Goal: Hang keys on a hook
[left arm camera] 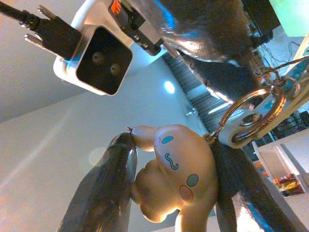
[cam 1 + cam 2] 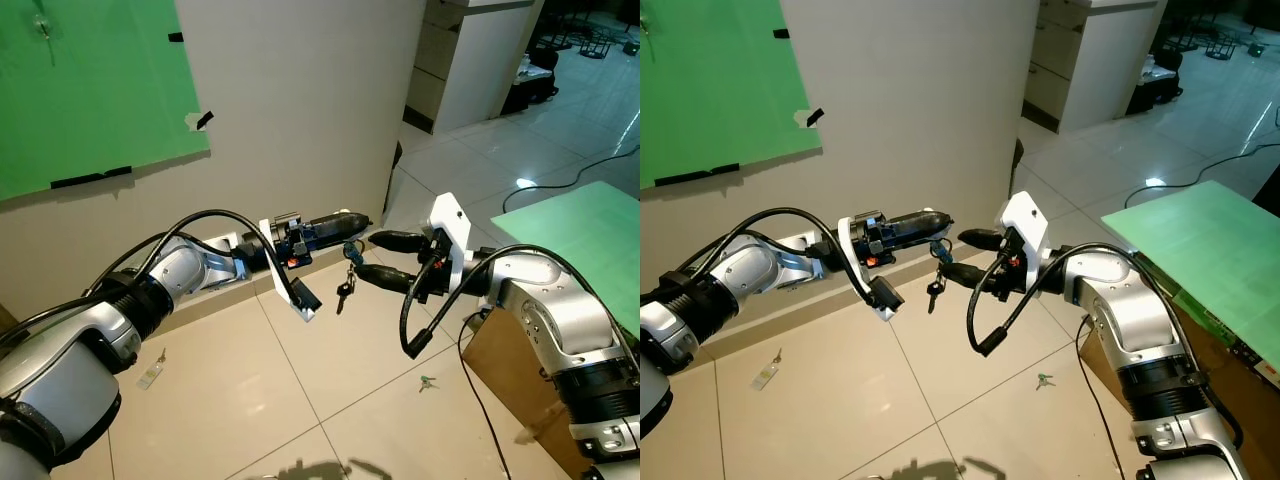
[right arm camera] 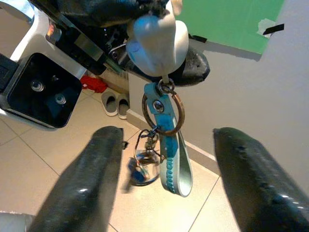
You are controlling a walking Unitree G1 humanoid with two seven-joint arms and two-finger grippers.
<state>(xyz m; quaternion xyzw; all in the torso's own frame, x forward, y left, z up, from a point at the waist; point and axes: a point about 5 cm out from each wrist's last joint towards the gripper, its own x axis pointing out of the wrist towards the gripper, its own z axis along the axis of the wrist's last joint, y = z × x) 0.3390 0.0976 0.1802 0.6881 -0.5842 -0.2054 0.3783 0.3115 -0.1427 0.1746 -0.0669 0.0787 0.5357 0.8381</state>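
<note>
Handover step by the look of it: left gripper (image 2: 350, 222) is clamped on the white figurine charm (image 1: 174, 179), keys (image 2: 345, 292) dangling just below its tips, right gripper (image 2: 375, 258) spread wide beside them, needing to close on the key ring (image 3: 163, 113).

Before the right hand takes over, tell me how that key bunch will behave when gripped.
The key bunch will probably swing: it dangles loosely below the left hand, which pinches only the figurine charm. It looks floppy, being linked through a ring with a limp blue strap. The open right hand may find it shifting.
</note>
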